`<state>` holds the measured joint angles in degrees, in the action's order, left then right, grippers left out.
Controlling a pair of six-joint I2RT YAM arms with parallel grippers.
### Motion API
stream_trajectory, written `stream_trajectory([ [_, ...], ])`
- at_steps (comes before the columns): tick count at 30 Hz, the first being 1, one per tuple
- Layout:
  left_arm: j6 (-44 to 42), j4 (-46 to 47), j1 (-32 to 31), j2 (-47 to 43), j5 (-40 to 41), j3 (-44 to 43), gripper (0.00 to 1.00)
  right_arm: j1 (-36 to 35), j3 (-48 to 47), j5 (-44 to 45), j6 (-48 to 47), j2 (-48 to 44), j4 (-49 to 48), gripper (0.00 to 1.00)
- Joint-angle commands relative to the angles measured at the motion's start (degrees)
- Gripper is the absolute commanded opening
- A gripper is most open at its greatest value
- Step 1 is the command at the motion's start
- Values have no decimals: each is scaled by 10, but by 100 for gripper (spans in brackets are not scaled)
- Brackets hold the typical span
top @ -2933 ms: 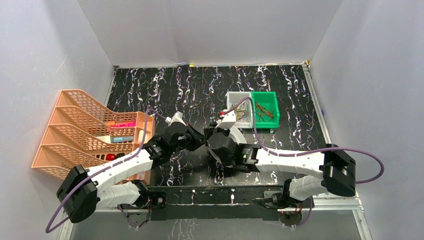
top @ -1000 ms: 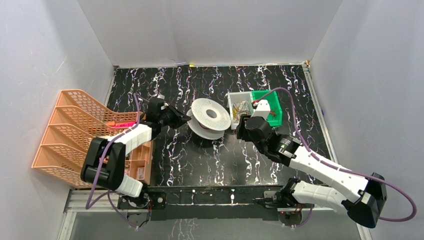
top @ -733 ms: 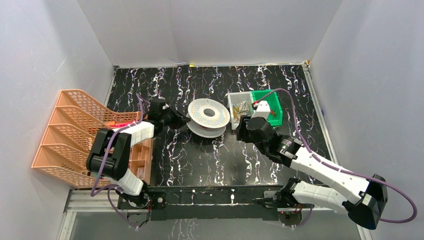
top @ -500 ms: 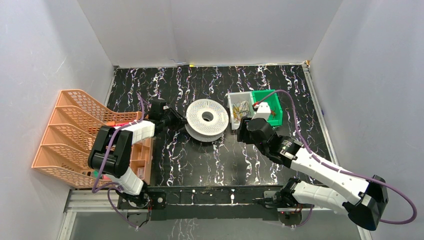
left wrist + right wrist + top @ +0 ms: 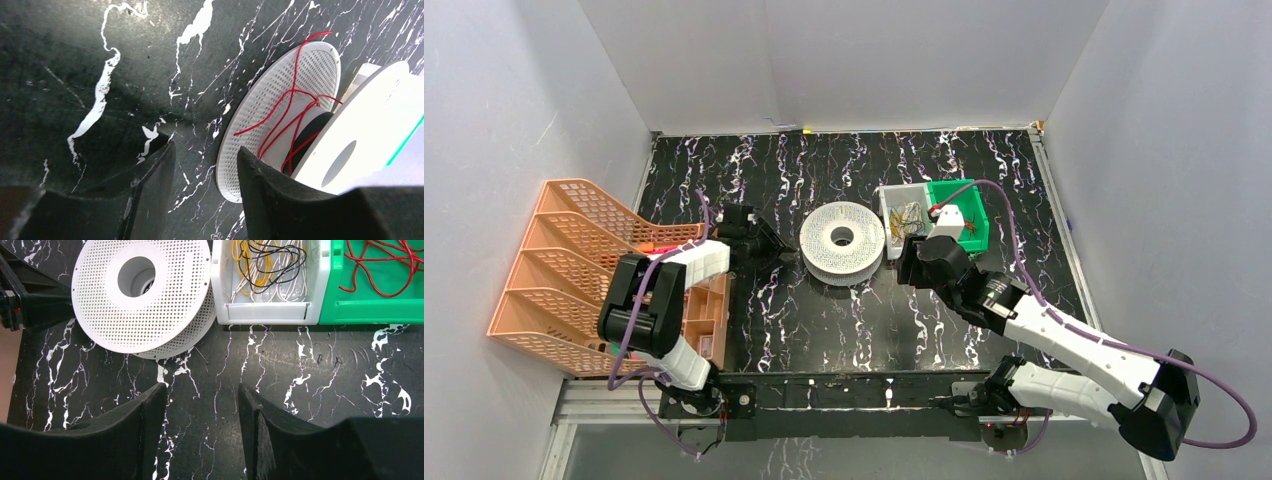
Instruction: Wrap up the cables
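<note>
A white perforated spool [image 5: 842,243] lies flat at mid-table. Thin red cables [image 5: 292,112] run loosely around its core between the two flanges. More red cables [image 5: 382,262] lie tangled in the green bin [image 5: 959,203]. My left gripper [image 5: 771,247] sits just left of the spool and is open; in the left wrist view the left gripper [image 5: 205,150] has bare table and the spool's edge between its fingers. My right gripper [image 5: 911,262] hovers in front of the bins. Seen from the right wrist, the right gripper [image 5: 200,387] is open and empty, and the spool [image 5: 142,292] is up and to its left.
A white bin [image 5: 270,312] holding yellow and black wires stands against the green bin's left side. An orange mesh file rack [image 5: 584,260] fills the left edge, close behind my left arm. Grey walls enclose the table on three sides.
The spool, tilted up at the left gripper a second ago, now lies flat. The left gripper has opened, let it go and drawn back slightly left. The right arm has moved right.
</note>
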<state>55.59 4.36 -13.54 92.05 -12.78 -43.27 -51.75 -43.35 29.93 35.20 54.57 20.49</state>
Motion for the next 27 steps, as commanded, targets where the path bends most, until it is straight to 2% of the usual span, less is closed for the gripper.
stream_trajectory([
  [1, -35, -64, 8, -46, 27, -31, 48, 5, -18, 4, 3, 7, -6, 63],
  [8, -79, -127, 8, -93, 58, -63, 54, 8, -20, 2, 8, 17, 3, 65],
  [11, -100, -150, 8, -113, 64, -78, 57, 12, -27, -3, 3, 30, 11, 69],
  [14, -125, -177, 7, -132, 63, -101, 61, 21, -39, -14, -6, 49, 23, 75],
  [17, -157, -204, 7, -141, 55, -130, 67, 44, -55, -59, -25, 73, 34, 87],
  [21, -203, -250, 2, -158, 57, -174, 78, 88, -85, -106, -43, 113, 65, 98],
  [25, -266, -315, -38, -156, 112, -245, 95, 148, -101, -164, -57, 137, 76, 98],
  [27, -300, -348, -81, -149, 159, -283, 98, 172, -116, -177, -58, 152, 91, 98],
])
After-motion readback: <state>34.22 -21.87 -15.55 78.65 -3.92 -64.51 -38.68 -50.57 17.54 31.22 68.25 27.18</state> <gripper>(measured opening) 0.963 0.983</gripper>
